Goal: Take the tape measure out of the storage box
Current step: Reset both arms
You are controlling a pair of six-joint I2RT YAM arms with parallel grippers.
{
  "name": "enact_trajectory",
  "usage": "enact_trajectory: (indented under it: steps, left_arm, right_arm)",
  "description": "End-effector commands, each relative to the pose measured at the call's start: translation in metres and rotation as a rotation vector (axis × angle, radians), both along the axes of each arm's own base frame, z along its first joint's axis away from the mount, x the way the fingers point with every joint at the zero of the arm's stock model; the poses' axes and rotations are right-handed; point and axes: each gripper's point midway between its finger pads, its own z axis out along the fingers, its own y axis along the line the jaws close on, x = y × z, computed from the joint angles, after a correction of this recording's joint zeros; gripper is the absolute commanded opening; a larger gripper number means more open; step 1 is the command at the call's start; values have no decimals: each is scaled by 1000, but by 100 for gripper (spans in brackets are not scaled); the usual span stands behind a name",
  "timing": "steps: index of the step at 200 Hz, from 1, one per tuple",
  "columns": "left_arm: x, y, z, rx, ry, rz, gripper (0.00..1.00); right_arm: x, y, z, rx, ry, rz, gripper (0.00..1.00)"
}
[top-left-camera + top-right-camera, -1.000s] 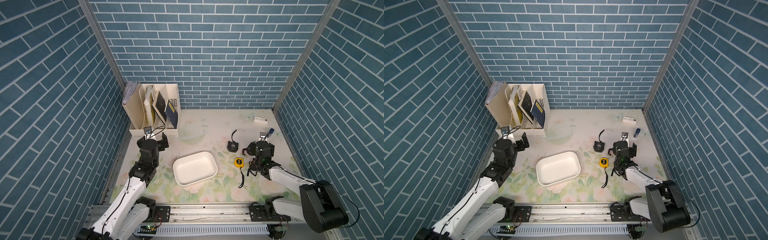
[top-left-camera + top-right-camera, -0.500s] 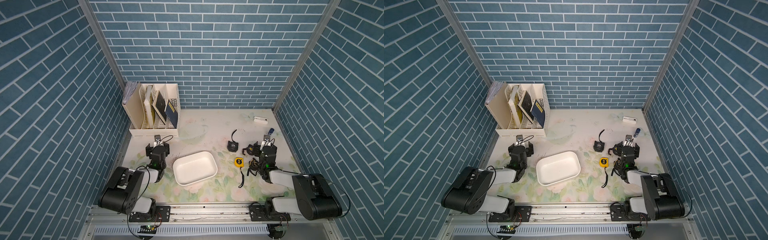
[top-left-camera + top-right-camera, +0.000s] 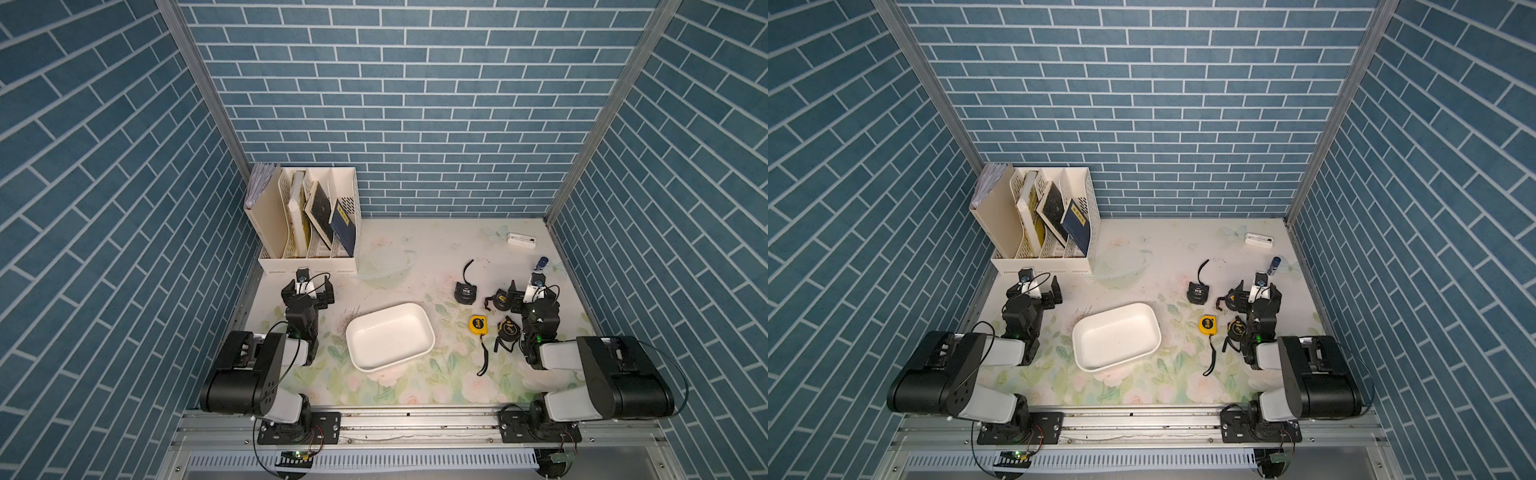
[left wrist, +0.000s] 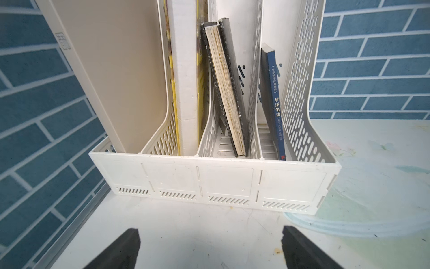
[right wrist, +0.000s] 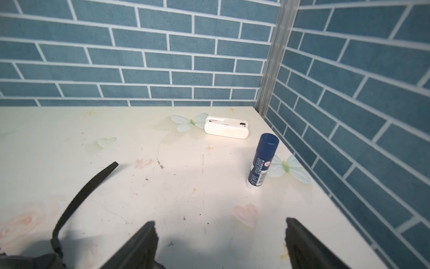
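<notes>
The storage box (image 3: pixel 430 332) in the middle of the table (image 3: pixel 415 249) is empty. The yellow tape measure (image 3: pixel 477 324) lies outside it, nearer the right edge. The left gripper (image 4: pixel 209 235) and right gripper (image 5: pixel 220 230) gape wide, holding nothing. The job looks done.

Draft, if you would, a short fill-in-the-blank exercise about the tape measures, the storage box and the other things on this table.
1. The tape measure nearest the storage box is coloured ____.
2. It lies on the table, to the robot's ____ of the box.
3. The blue-capped glue stick stands ____.
4. The file rack faces the ____ end effector, whose jaws stand open.
Missing words: yellow; right; upright; left.
</notes>
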Motion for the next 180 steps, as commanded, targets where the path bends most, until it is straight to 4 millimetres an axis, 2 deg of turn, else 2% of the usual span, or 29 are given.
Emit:
enact_trajectory:
  steps: [1, 31, 42, 54, 180]
  left_arm:
    - [0, -3, 5, -29, -37, -38, 100]
    - [0, -3, 4, -29, -36, -38, 100]
    - [0, -3, 4, -29, -35, -38, 100]
    - [0, -3, 4, -29, -36, -38, 100]
    - [0, -3, 4, -29, -36, -39, 100]
  right_arm:
    - [10, 13, 16, -28, -57, 61, 94]
    - [12, 14, 13, -24, -44, 61, 94]
    - [9, 5, 10, 10, -58, 35, 93]
    - [6, 2, 8, 9, -64, 22, 98]
    - [6, 4, 8, 5, -66, 26, 100]
